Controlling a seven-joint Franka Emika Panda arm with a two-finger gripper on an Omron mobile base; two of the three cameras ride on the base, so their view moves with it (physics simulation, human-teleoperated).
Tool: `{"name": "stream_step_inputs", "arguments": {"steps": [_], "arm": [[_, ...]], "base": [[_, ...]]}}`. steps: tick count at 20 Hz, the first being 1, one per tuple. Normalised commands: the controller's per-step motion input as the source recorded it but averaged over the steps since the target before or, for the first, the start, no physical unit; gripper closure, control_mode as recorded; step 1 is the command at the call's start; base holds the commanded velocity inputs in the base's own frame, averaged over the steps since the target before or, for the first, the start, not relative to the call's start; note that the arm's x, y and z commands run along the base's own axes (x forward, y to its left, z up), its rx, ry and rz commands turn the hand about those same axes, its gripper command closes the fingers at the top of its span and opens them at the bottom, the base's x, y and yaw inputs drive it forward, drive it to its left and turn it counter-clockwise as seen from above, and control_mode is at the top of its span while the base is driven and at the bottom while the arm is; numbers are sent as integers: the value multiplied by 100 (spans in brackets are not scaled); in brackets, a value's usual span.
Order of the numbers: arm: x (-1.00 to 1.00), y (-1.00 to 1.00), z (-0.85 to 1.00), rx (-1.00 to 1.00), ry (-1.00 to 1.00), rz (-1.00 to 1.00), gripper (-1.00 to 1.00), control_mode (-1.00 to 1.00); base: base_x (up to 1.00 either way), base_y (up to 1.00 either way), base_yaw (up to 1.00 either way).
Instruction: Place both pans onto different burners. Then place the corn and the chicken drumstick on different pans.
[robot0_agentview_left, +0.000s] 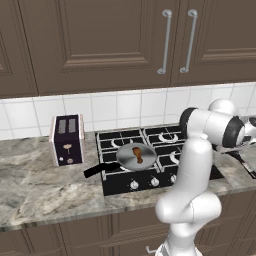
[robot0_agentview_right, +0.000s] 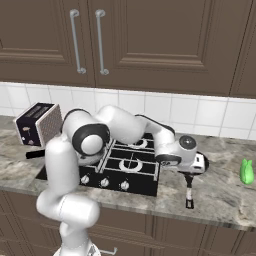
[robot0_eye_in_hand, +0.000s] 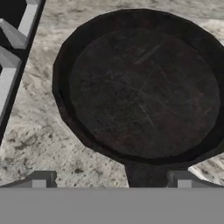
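The silvery-grey pan (robot0_agentview_left: 125, 158) sits on the front left burner of the black hob (robot0_agentview_left: 125, 186), its black handle pointing left. The orange-brown chicken drumstick (robot0_agentview_left: 137, 154) lies in it. The all-dark pan (robot0_eye_in_hand: 144, 92) rests on the marble counter just right of the hob (robot0_eye_in_hand: 13, 37), and its handle (robot0_agentview_right: 189, 192) points toward the counter's front edge. My gripper (robot0_eye_in_hand: 111, 181) hovers open above that handle, which runs between the fingertips (robot0_eye_in_hand: 181, 180) without touching them. The hand (robot0_agentview_right: 192, 162) hides most of the dark pan in the right base view. A small green thing (robot0_agentview_right: 246, 171) stands far right; whether it is the corn I cannot tell.
A toaster (robot0_agentview_left: 67, 140) stands on the counter left of the hob. The other burners (robot0_agentview_left: 165, 136) are bare. Tiled wall and dark cabinets rise behind. My own arm arches over the hob's right half.
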Motion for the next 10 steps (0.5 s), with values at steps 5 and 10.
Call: {"name": "stream_step_inputs", "arguments": {"steps": [5, 10], "arm": [[0, -37, -16, 0, 8, 0, -100, -100], [0, -30, -22, 0, 8, 0, -100, -100]], "base": [[0, 0, 0], [0, 0, 0]]}}
